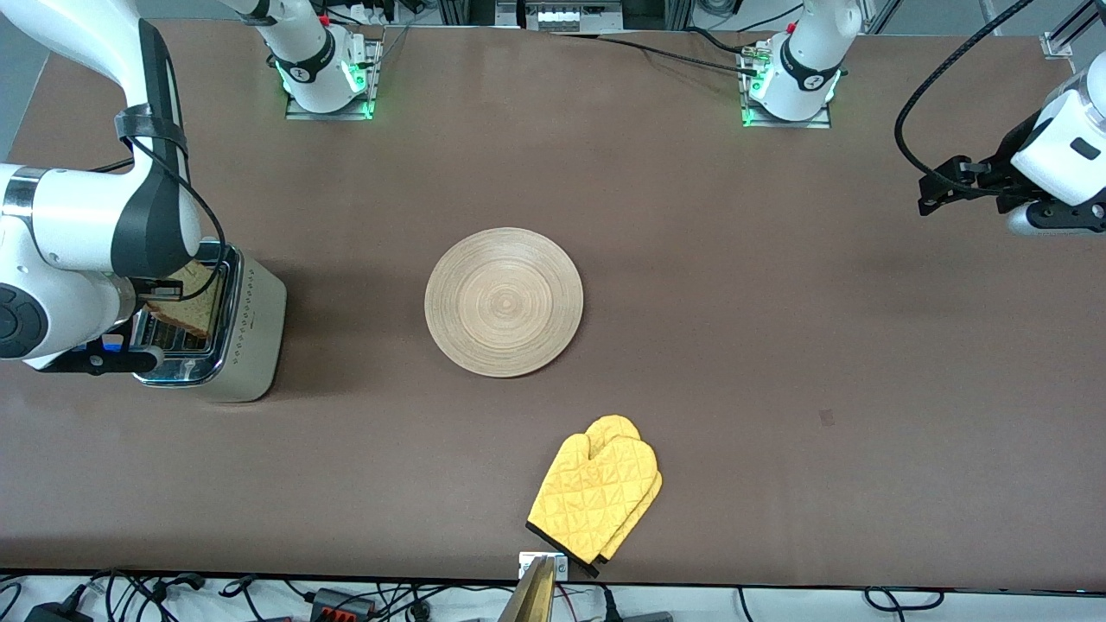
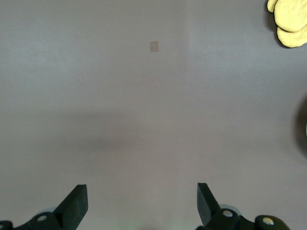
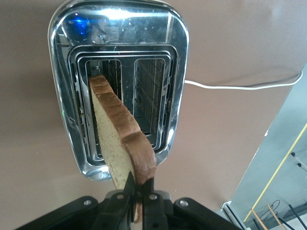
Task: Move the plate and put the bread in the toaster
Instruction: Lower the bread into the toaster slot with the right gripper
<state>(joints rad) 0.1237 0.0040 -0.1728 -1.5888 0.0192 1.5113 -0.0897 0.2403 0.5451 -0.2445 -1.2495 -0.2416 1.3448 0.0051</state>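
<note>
The toaster (image 1: 251, 333) stands at the right arm's end of the table. My right gripper (image 3: 139, 184) is shut on the crust edge of the bread (image 3: 112, 129) and holds the slice tilted over the toaster's chrome top (image 3: 117, 28). The slice's lower edge is at the mouth of one slot. In the front view the bread (image 1: 190, 298) sticks out of the toaster under the right arm. The plate (image 1: 504, 301) lies empty at the table's middle. My left gripper (image 2: 141, 201) is open and empty, waiting above bare table at the left arm's end (image 1: 942, 186).
A yellow oven mitt (image 1: 596, 492) lies nearer to the front camera than the plate, close to the table's edge; it also shows in the left wrist view (image 2: 288, 21). The toaster's white cord (image 3: 240, 87) trails across the table beside the toaster.
</note>
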